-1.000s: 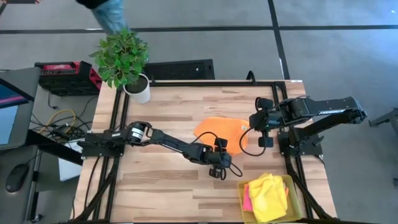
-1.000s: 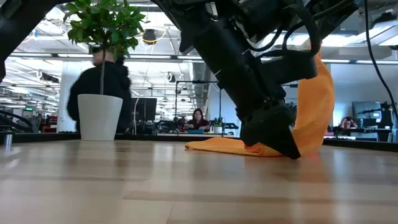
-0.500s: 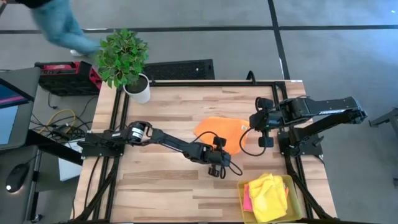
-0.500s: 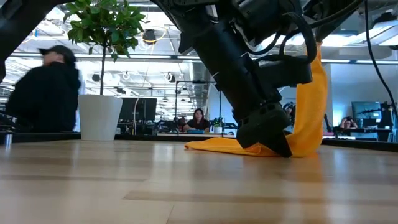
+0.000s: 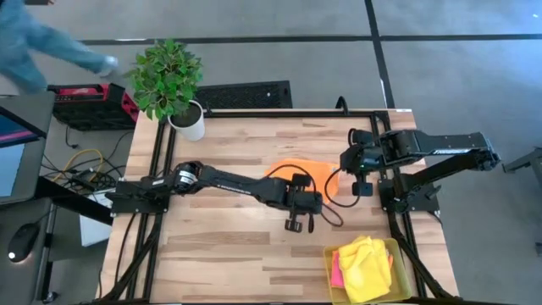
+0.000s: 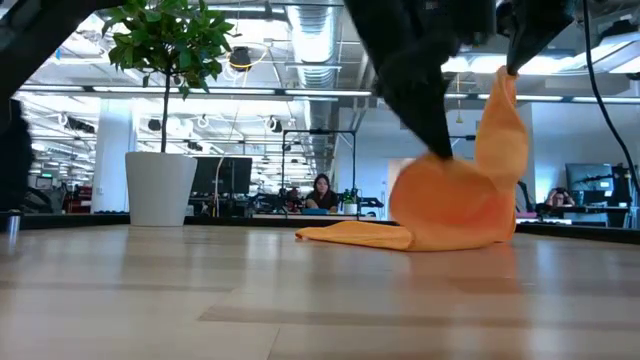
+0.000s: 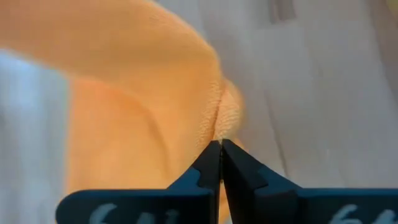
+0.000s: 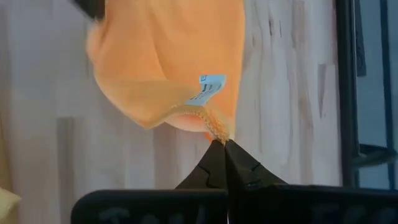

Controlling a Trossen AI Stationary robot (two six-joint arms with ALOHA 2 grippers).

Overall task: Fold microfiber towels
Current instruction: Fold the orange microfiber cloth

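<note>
Left gripper point(image 7: 219, 144): pinching an orange towel point(image 5: 315, 176) edge at tabletop centre, to lift it.
Right gripper point(image 8: 219, 144): clamping the opposite corner, holding it up while the cloth hangs slack.

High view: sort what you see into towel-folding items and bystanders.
Job:
- soft orange microfiber towel, pinched by both the left gripper and the right gripper
- bright yellow towel and hot pink towel, in the translucent yellow tray

Lying about:
- leafy potted plant in white pot
- red crate
</note>
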